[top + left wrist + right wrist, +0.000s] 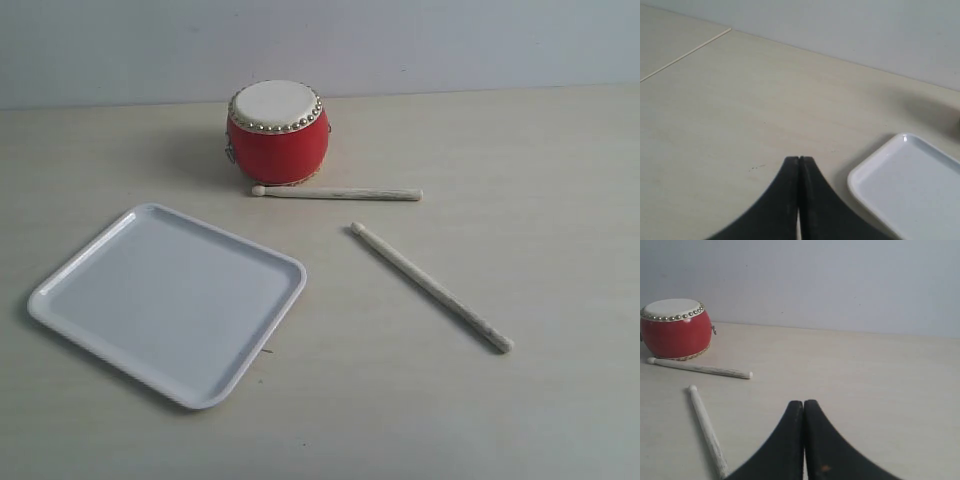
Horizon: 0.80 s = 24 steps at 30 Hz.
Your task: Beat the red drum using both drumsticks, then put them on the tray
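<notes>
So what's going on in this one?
Nothing is being handled yet. The left claw and right claw are both shut and empty. One stick lies on the table just in front of the drum, the other stick apart, right of the tray, which holds nothing.

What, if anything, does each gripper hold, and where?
Nothing. The left gripper and right gripper have shut, empty jaws; both pale wooden drumsticks lie untouched.
</notes>
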Each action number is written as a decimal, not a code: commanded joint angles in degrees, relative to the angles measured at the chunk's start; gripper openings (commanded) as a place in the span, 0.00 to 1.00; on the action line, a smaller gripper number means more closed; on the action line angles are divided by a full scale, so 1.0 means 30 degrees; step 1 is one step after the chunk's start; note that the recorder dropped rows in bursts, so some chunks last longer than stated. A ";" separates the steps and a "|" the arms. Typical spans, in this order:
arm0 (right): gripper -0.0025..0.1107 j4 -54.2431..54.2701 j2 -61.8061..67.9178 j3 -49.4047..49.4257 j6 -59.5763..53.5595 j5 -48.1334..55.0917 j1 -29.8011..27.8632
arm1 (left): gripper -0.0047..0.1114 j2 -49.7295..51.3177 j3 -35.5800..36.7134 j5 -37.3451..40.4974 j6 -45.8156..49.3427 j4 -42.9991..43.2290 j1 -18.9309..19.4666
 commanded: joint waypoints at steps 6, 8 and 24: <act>0.02 -0.1203 -0.0097 0.0079 -0.0548 -0.1571 -0.0115 | 0.04 -0.0091 0.0049 -0.0094 -0.0020 0.0070 0.0066; 0.02 -0.1063 -0.0097 0.0079 -0.0512 -0.1571 -0.0115 | 0.04 -0.0091 0.0049 -0.0094 -0.0020 0.0070 0.0066; 0.02 0.4466 -0.0097 0.0079 0.2086 -1.2106 -0.0115 | 0.04 -0.0091 0.0049 -0.0094 -0.0020 0.0070 0.0066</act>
